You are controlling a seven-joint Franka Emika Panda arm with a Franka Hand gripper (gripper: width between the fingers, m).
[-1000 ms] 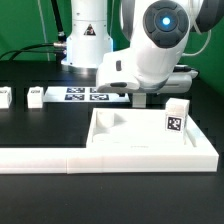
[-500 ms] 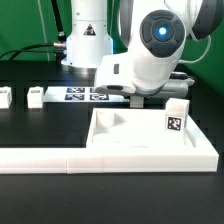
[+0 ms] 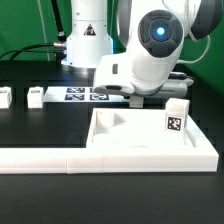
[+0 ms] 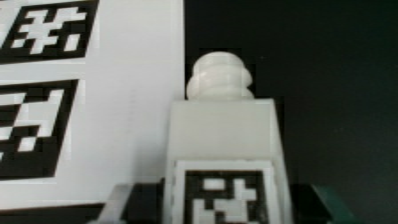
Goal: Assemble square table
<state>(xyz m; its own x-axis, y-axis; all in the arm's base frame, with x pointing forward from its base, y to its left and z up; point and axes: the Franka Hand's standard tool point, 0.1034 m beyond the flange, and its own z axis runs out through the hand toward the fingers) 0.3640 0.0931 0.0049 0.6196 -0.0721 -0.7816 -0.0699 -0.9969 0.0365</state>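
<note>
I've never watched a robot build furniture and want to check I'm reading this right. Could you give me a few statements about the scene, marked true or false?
1. The square tabletop rests on the black table, rim up. True.
2. A small white leg lies towards the exterior view's left, apart from the tabletop. True.
3. The leg under the wrist camera bears no tag. False: a black-white tag sits on it.
4. That leg lies in the middle of the marker board. False: it is at the board's edge, mostly over black table.
5. The arm is lifting the tabletop. False: it hangs behind it, not touching it.
</note>
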